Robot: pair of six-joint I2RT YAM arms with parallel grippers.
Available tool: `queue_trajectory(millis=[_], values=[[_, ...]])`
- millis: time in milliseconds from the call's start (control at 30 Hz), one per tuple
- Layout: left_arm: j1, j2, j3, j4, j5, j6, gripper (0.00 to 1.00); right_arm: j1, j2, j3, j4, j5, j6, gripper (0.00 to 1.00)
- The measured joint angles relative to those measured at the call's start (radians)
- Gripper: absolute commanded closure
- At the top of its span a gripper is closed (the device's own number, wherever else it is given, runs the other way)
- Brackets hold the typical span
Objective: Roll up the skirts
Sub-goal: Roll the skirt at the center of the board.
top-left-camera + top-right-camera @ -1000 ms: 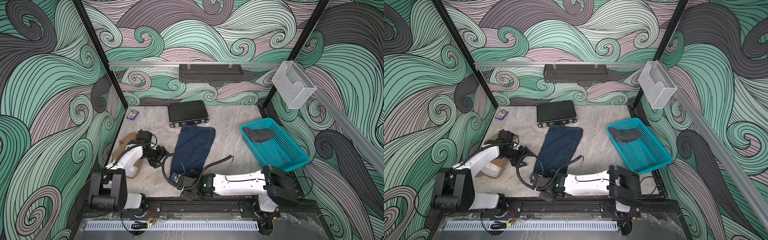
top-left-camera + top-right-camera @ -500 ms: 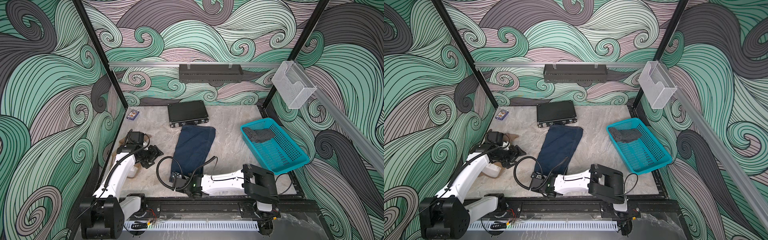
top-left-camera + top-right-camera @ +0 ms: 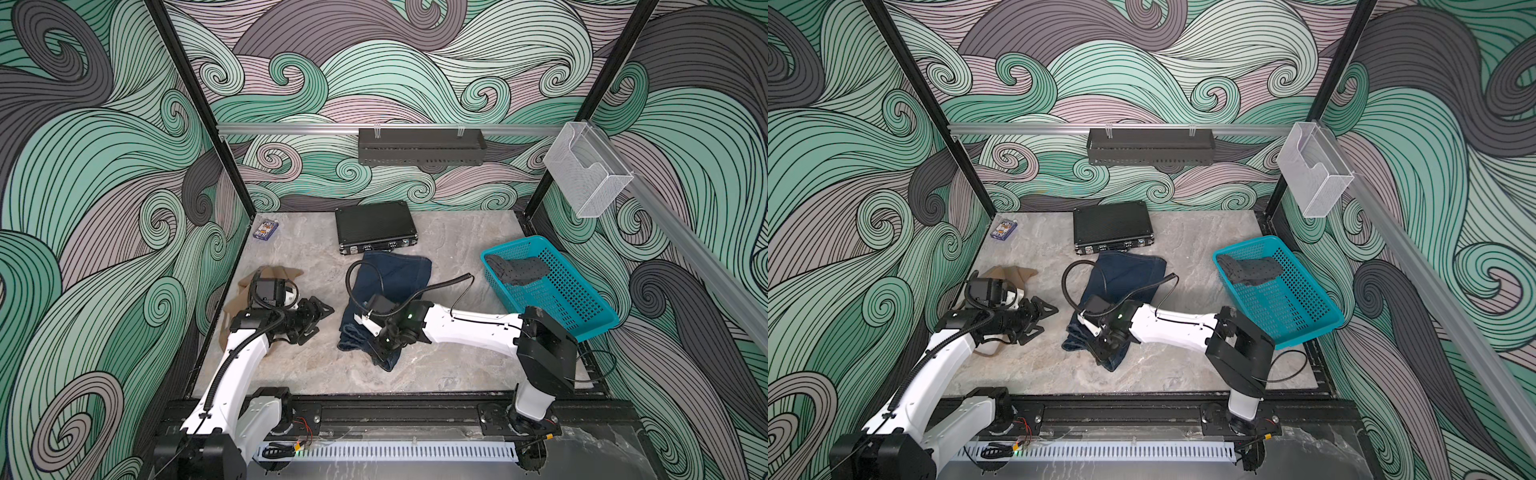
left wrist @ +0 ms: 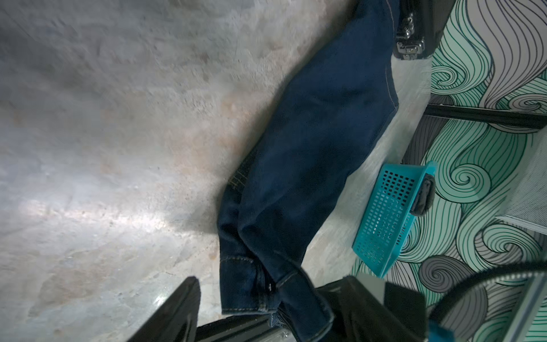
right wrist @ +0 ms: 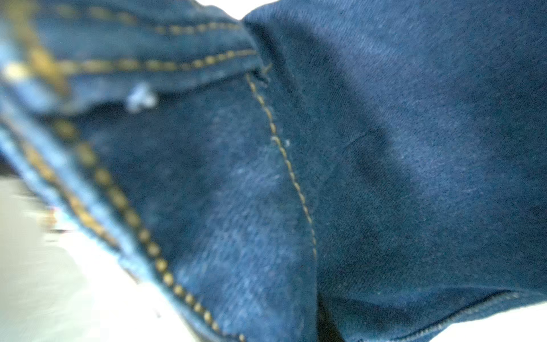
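At the front of the table, the denim skirt is pinched at its bunched near end by the closed right gripper, while the left gripper is held spread and empty between it and the tan skirt. The roll's first turn is judged barely begun; next, the other near corner must be caught and the end turned over evenly.

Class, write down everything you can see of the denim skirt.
The denim skirt is dark blue cloth with tan stitching along its seams. It lies lengthwise in the middle of the table. Its far end is flat and reaches the front of the black case. Its near end is bunched into folds. The right tool sits on those folds and grips them.
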State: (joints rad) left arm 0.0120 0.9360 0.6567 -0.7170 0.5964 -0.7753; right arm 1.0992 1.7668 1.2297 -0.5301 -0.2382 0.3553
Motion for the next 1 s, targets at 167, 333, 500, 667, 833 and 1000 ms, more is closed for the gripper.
queue_trajectory(millis=[167, 333, 500, 667, 833, 1000], values=[[0.000, -0.130, -0.041, -0.013, 0.012, -0.056, 0.23, -0.119, 0.047, 0.056, -0.003, -0.302, 0.110, 1.00], [-0.040, -0.225, -0.136, 0.040, 0.046, -0.161, 0.20, -0.206, 0.154, 0.105, 0.002, -0.507, 0.188, 1.00], [-0.135, -0.142, -0.148, 0.124, 0.059, -0.221, 0.20, -0.241, 0.248, 0.116, 0.078, -0.652, 0.315, 1.00], [-0.240, 0.053, -0.129, 0.210, 0.028, -0.236, 0.21, -0.252, 0.304, 0.116, 0.158, -0.713, 0.425, 1.00], [-0.282, 0.191, -0.120, 0.263, -0.016, -0.234, 0.20, -0.253, 0.307, 0.114, 0.234, -0.727, 0.510, 1.00], [-0.299, 0.294, -0.076, 0.319, -0.049, -0.230, 0.29, -0.256, 0.312, 0.105, 0.278, -0.741, 0.544, 1.00]])
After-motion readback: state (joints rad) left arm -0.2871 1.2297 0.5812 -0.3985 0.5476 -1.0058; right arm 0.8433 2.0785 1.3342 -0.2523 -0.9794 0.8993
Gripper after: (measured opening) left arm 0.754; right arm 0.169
